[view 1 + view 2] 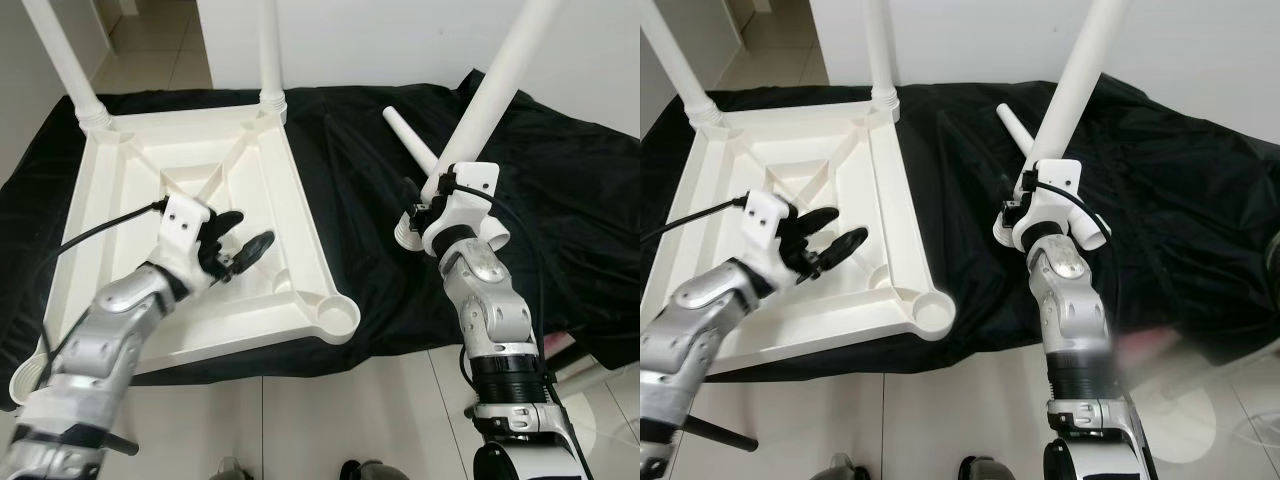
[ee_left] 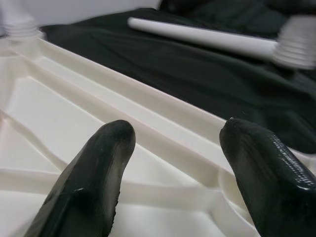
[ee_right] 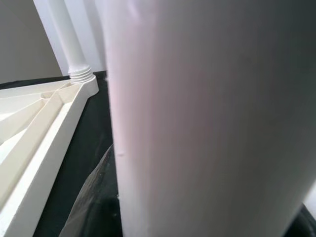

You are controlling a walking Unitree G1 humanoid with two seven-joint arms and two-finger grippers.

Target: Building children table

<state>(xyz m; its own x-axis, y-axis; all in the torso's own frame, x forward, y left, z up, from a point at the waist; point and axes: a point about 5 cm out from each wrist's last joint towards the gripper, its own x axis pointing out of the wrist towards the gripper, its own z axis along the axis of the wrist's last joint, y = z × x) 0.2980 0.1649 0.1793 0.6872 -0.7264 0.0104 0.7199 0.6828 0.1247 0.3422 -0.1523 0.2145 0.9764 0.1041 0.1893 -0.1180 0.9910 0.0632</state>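
The children's table top (image 1: 120, 190) was seen lying upside down on a black cloth (image 1: 560, 190), with two white legs already standing in its far corner sockets. The near right corner socket (image 1: 335, 316) was open and unfilled. A third leg (image 1: 490, 90) was held in the right end effector (image 1: 425, 215), gripped near its threaded lower end, its long axis tilted up and away toward the robot's right. A fourth leg (image 1: 410, 140) lay flat on the cloth just behind it. The left end effector (image 1: 240, 250) was held wide apart and unladen over the inner tray of the table top, near its right rim. The open socket lay down and to the left of the held leg's lower end, with the left arm judged the nearer. The leg would probably need to be brought upright over that socket.
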